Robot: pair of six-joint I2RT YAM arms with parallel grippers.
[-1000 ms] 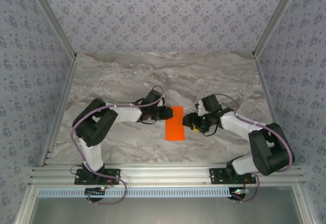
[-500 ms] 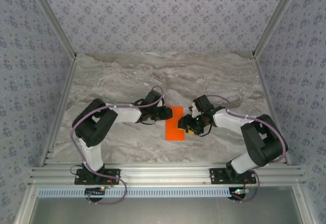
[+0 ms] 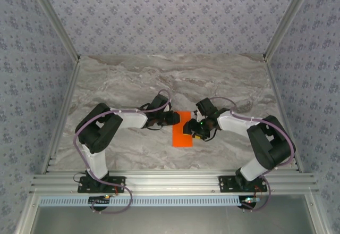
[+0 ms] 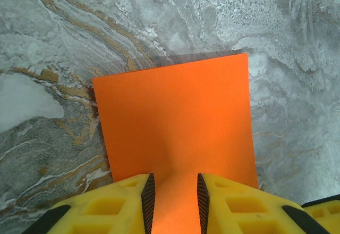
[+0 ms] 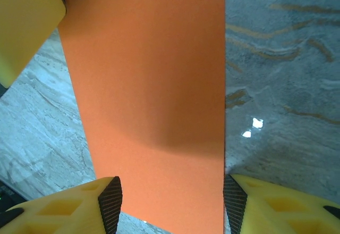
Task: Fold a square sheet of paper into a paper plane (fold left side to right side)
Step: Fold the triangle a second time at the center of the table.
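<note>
The orange paper sheet (image 3: 181,138) lies flat on the marble counter (image 3: 159,80) as a narrow rectangle, between the two end effectors, which meet over its far half.

The left end effector (image 3: 177,118) sits at the sheet's far left corner. From its wrist camera, the paper (image 4: 172,117) spreads out ahead of the left end effector (image 4: 174,176) and runs back under it. Its black pads (image 4: 148,197) stand a narrow gap apart, and orange shows through the gap. A soft shadow crosses the paper just ahead of the fingertips. Nothing is clamped between the pads. I cannot tell whether the fingers press down on the sheet.

The right end effector (image 3: 190,129) reaches in over the sheet's right edge, just beside the left one and a little nearer the arm bases. In its wrist camera, the right end effector (image 5: 171,181) has its jaws set wide. The paper (image 5: 154,85) fills the whole span between the two pads (image 5: 110,202) and stretches away ahead of them. Each long edge lines up with a pad, but I cannot tell whether the pads touch those edges. A yellow finger (image 5: 24,26) of the left end effector sits ahead and to the left of it, at the sheet's edge. Bare counter shows on both sides of the strip.
</note>
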